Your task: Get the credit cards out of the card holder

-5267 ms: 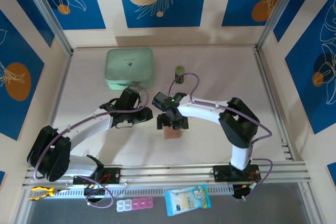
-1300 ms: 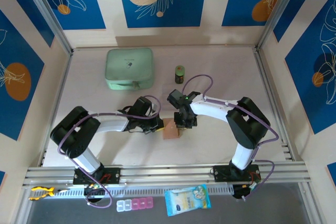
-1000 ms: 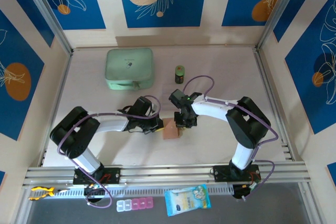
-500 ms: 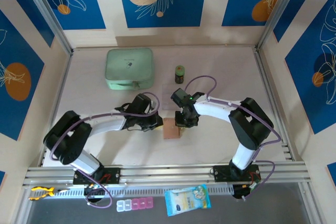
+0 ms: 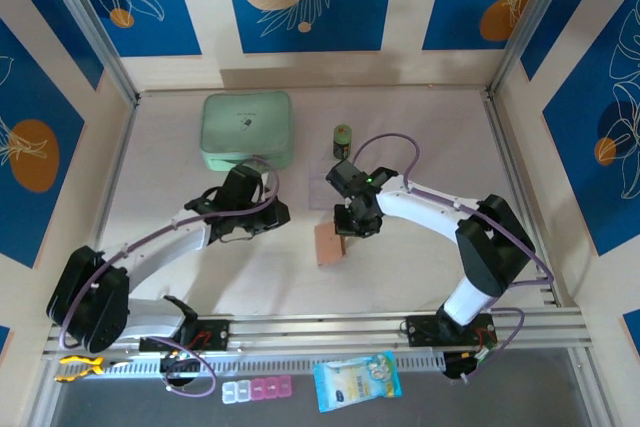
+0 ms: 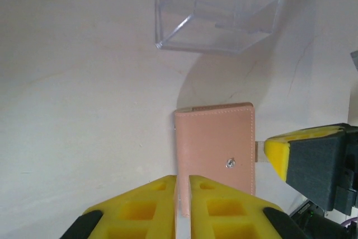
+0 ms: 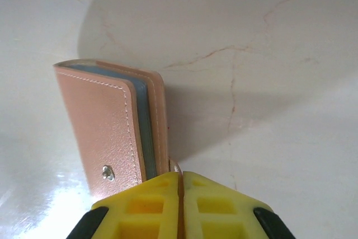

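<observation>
Pads of the left claw (image 6: 183,182) sit nearly together with a thin slit between them, gripping nothing. Just ahead of its tips is the card holder (image 6: 215,152), salmon-pink and folded over, snap stud (image 6: 230,163) facing this claw. From above there is a gap between claw and holder. Farther ahead, past the holder, a clear plastic box (image 6: 218,9) stands on the pale table (image 6: 72,110). A mint-green case (image 5: 247,130) lies on the far side of the left claw, apart from it. The right claw (image 7: 180,176) is clenched on the holder's thin snap tab (image 7: 175,167), with the holder just left of its tips. Blue-grey leaves (image 7: 144,118) show between the covers; cards or sleeves, cannot tell. A small green bottle (image 5: 342,140) stands beyond the right claw, apart.
</observation>
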### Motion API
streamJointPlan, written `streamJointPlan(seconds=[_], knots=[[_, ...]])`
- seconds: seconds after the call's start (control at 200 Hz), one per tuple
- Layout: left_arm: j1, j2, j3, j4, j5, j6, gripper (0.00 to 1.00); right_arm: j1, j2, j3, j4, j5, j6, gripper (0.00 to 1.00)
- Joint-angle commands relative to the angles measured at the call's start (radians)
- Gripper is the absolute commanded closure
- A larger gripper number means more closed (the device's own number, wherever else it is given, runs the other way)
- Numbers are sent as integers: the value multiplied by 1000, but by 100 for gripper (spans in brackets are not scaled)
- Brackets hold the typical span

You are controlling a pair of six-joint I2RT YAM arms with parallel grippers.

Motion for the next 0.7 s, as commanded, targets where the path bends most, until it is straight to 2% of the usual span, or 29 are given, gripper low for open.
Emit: streamJointPlan(seconds=[0.0, 0.695], knots=[[28, -37, -19, -52, -10, 37, 87, 18, -25, 58, -65, 17, -8, 92], [46, 31, -69, 43, 102, 20, 87, 76, -6, 189, -115, 49, 61, 91]])
